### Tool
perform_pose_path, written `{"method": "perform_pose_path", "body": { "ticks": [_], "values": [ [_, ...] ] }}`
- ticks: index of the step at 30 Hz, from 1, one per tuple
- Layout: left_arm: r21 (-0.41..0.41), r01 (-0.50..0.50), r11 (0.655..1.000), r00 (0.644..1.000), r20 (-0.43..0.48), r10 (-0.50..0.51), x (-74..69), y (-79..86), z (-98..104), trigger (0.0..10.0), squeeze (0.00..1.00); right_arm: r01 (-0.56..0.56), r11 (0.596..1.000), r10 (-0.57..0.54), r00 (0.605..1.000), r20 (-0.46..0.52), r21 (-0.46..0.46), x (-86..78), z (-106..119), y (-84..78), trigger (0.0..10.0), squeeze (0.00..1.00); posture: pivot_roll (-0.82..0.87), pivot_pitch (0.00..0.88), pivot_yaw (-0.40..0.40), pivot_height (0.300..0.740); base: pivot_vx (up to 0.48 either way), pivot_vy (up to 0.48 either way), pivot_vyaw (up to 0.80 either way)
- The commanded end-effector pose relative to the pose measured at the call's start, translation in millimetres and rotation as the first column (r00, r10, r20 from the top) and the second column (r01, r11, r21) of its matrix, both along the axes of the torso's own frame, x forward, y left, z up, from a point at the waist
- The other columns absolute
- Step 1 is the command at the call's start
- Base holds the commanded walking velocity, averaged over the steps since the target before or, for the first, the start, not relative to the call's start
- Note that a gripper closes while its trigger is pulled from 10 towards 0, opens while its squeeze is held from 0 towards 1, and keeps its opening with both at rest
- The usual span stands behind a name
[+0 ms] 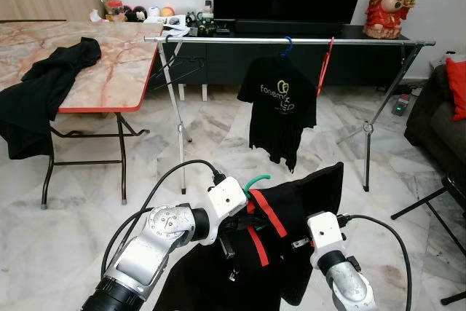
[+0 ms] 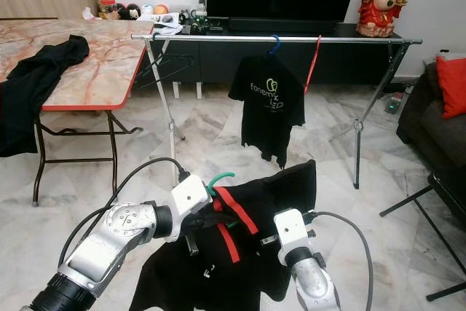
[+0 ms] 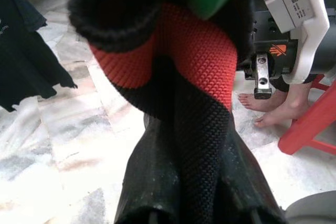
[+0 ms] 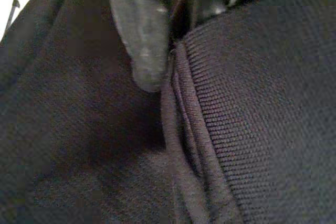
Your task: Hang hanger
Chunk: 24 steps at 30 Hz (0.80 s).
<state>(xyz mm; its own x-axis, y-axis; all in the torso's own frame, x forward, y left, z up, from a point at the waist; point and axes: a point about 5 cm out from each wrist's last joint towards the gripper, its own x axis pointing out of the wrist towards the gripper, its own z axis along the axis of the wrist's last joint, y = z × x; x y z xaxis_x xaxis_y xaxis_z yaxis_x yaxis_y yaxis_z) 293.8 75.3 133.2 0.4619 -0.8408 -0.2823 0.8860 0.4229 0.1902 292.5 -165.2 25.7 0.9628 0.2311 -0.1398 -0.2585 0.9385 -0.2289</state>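
Hanger (image 1: 258, 180), green, hook poking up out of the collar of a black garment with red trim (image 1: 291, 223), held low in front of the robot between both arms. Left gripper (image 1: 231, 232) at the collar, jaws pinching its fabric. Right gripper (image 1: 298, 244) pushed into the cloth on the other side; jaws in view at the edge of the cloth. Ahead, well apart, drying rack rail (image 1: 240, 39) carries a black printed t-shirt (image 1: 279, 111) on a blue hanger (image 1: 287, 45), plus an empty red hanger (image 1: 325, 67) beside it. Table (image 1: 109, 78) left, black clothing (image 1: 40, 96) draped over its near edge. Garment looks not yet fully on hanger; working the hanger in and hooking it on the rail remain.
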Motion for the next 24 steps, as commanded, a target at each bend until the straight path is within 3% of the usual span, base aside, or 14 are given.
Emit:
{"method": "perform_pose_path", "body": {
  "ticks": [1,4,6,8,11,14,18,21,23,24],
  "values": [
    [-0.006,0.011,1.000,1.000,0.021,-0.011,-1.6,0.2,6,10.0,0.00,0.016,1.000,-0.016,1.000,-0.003,0.008,3.3,2,-2.7,0.0,0.00,0.11,0.000,-0.057,0.740,0.000,0.000,0.00],
    [0.046,-0.019,0.999,1.000,0.023,0.018,0.0,9.9,-2,10.0,0.00,0.022,1.000,-0.022,1.000,-0.006,-0.002,3.8,2,-4.0,0.0,0.00,0.11,0.000,-0.056,0.740,0.000,0.000,0.00],
    [0.201,-0.064,0.978,0.998,0.026,0.060,2.2,30.4,-18,10.0,0.00,0.026,1.000,-0.026,1.000,-0.007,-0.003,4.1,2,-5.9,0.0,0.00,0.11,0.000,-0.056,0.740,0.000,0.000,0.00],
    [0.231,-0.067,0.971,0.998,0.027,0.063,2.3,34.1,-20,10.0,0.00,0.027,1.000,-0.027,1.000,-0.007,-0.004,4.1,2,-6.1,0.0,0.00,0.11,0.000,-0.057,0.740,0.000,0.000,0.00],
    [0.377,-0.088,0.922,0.996,0.032,0.082,1.9,56.8,-34,10.0,0.00,0.030,0.999,-0.030,1.000,-0.008,-0.010,4.5,3,-8.1,0.0,0.00,0.11,0.000,-0.057,0.740,0.000,0.000,0.00],
    [0.452,-0.092,0.887,0.996,0.030,0.088,-0.4,71.2,-40,10.0,0.00,0.035,0.999,-0.035,0.999,-0.008,-0.014,5.5,4,-10.4,0.0,0.00,0.11,0.000,-0.058,0.740,0.000,0.000,0.00],
    [0.523,-0.015,0.852,0.999,-0.030,0.036,-13.4,96.1,-41,10.0,0.00,0.045,0.998,-0.045,0.999,-0.008,-0.032,7.9,7,-18.0,0.0,0.00,0.11,0.000,-0.063,0.740,0.000,0.000,0.00],
    [0.553,0.020,0.833,0.999,-0.053,0.011,-17.8,105.3,-40,10.0,0.00,0.048,0.998,-0.048,0.999,-0.010,-0.040,8.4,7,-20.7,0.0,0.00,0.11,0.000,-0.066,0.740,0.000,0.000,0.00],
    [0.531,0.033,0.846,0.998,-0.057,-0.003,-19.1,107.2,-36,10.0,0.00,0.050,0.998,-0.051,0.999,-0.012,-0.044,8.5,7,-22.4,0.0,0.00,0.10,0.000,-0.068,0.740,0.000,0.000,0.00],
    [0.472,0.059,0.880,0.998,-0.053,-0.039,-21.2,109.3,-26,10.0,0.00,0.053,0.997,-0.054,0.998,-0.015,-0.052,8.8,8,-25.5,0.0,0.00,0.11,0.000,-0.068,0.740,0.000,0.000,0.00]
  ]
}}
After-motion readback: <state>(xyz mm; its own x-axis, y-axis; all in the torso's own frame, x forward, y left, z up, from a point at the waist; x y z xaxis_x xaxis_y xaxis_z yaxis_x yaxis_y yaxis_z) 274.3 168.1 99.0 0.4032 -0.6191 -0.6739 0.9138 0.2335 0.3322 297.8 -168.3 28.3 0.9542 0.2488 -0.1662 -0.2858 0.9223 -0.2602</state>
